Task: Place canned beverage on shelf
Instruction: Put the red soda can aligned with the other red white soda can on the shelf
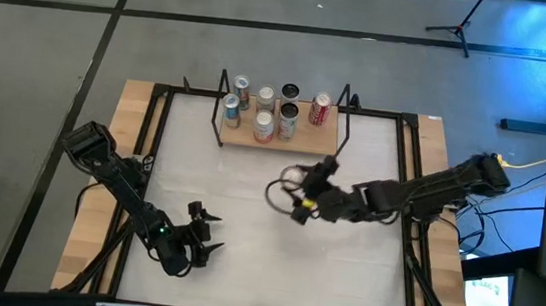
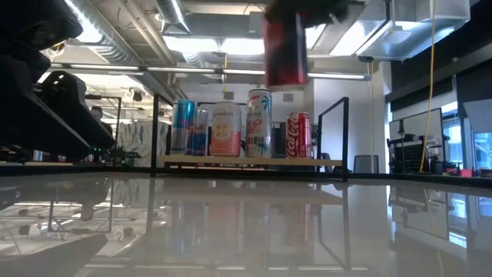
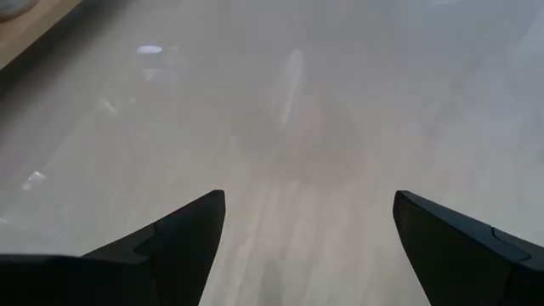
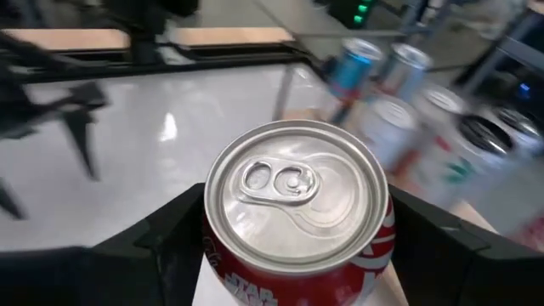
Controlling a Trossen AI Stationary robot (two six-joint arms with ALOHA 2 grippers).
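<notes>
A red can (image 4: 297, 204) with a silver top hangs high above the white tabletop (image 1: 248, 201), and my right gripper (image 1: 299, 194) is shut on it. In the low view the can (image 2: 286, 50) shows above the shelf's cans. The shelf (image 1: 277, 135), a light-wood board in a black frame, stands at the table's far edge and bears several upright cans (image 2: 238, 123). My left gripper (image 1: 207, 234) waits open near the table's near left, its fingers (image 3: 178, 238) spread over bare tabletop. My right gripper pinches the red can's side wall (image 4: 223, 255) between its two fingers, one on each side, just below the rim. The fingers come from the table's right, slanting slightly down. The can stands upright in the hold, lifted well clear of the table.
A black metal frame (image 1: 157, 162) and wooden strips (image 1: 98, 196) edge the table. The shelf's upright end loops (image 2: 332, 135) rise beside its cans. A red Coca-Cola can (image 2: 299, 135) stands at the shelf's right end. Bare white tabletop lies between both arms and the shelf.
</notes>
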